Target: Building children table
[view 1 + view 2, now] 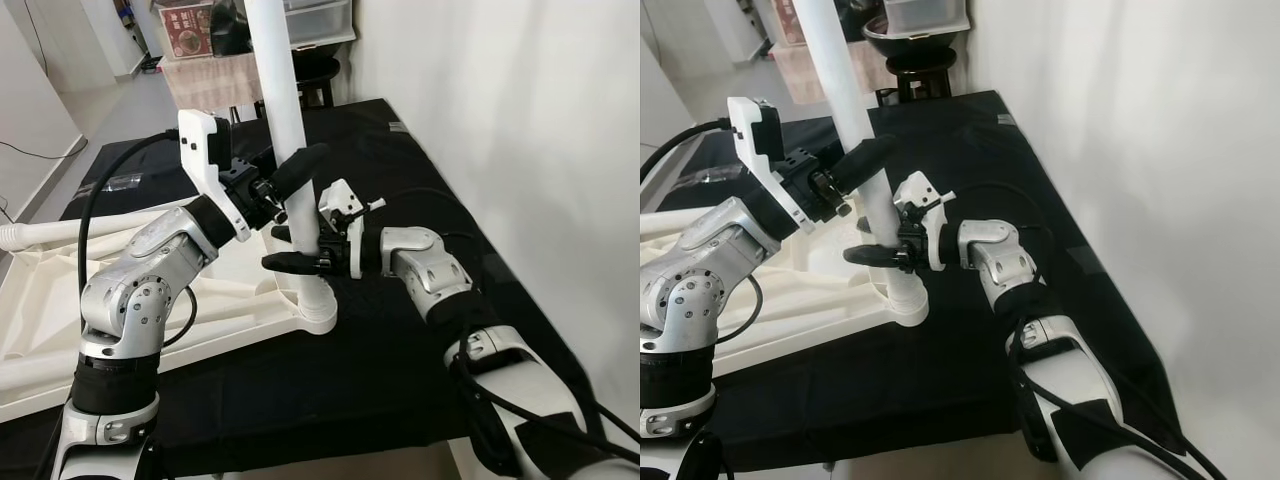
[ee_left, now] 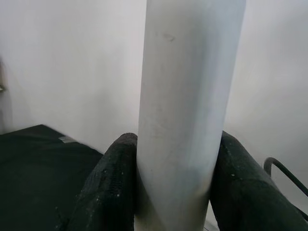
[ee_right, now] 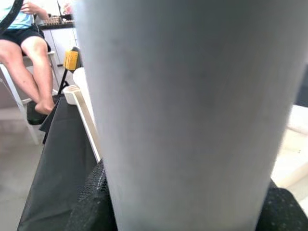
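Both claws are hugging the white leg [image 1: 285,110] in mid-frame, left claw [image 1: 290,185] above right claw [image 1: 300,262]. It is standing in the tabletop [image 1: 120,300] corner socket. I think keeping it straight while twisting matters most.

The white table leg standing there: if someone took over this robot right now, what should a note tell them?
Left gripper: fingers shut on the white table leg, higher up.
Right gripper: shut on the same leg, near its base.
The leg stands upright at a corner of the upturned white tabletop, which lies on the black-covered table.
Done: leg set in place.
Left: whether it is fully fastened cannot be told; check before releasing.
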You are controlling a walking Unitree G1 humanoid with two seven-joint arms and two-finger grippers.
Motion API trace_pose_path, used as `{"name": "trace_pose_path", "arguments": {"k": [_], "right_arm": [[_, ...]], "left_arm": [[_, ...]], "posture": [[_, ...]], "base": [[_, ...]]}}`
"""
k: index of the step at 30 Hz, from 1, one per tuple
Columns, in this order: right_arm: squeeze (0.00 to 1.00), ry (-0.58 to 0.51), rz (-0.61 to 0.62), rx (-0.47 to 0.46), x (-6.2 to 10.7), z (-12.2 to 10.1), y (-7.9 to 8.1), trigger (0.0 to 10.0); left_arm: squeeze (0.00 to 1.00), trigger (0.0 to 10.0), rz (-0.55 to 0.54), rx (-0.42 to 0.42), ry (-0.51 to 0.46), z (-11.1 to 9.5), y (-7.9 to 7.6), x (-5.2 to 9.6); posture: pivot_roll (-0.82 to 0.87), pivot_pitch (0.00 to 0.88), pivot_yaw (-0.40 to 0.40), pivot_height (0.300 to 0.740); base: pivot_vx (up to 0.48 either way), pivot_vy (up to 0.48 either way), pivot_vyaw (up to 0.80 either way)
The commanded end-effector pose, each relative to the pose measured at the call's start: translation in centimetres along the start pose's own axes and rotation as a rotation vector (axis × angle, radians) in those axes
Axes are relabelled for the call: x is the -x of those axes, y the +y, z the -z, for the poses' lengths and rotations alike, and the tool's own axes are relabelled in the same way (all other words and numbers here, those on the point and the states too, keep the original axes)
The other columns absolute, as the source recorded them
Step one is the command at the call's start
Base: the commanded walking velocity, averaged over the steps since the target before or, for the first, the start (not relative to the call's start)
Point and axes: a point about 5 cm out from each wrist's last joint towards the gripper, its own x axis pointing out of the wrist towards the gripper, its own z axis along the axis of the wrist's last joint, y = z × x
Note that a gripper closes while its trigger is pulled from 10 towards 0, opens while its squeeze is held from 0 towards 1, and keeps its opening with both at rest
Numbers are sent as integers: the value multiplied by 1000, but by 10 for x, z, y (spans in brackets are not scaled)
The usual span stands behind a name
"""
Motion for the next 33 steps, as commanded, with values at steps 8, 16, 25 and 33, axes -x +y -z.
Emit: {"name": "trace_pose_path", "arguments": {"k": [8, 16, 25, 33], "right_arm": [[0, 24, -7, -36, -12, 16, 7, 0], [0, 161, 588, -217, -6, 69, 15, 0], [0, 115, 891, -202, -7, 66, 53, 0], [824, 188, 865, -246, -14, 64, 65, 10000]], "left_arm": [[1000, 10000, 49, 43, 55, 16, -10, -3], [0, 10000, -140, 51, -7, 3, 10, 16], [0, 10000, -299, 69, -69, -10, 13, 65], [0, 10000, -434, 107, -9, 18, 4, 99]], "posture": [[-24, 29, 60, 740], [-42, 50, 45, 740], [-48, 60, 64, 740], [-22, 56, 50, 740]], "base": [[0, 0, 0], [0, 0, 0], [0, 0, 0], [0, 0, 0]]}}
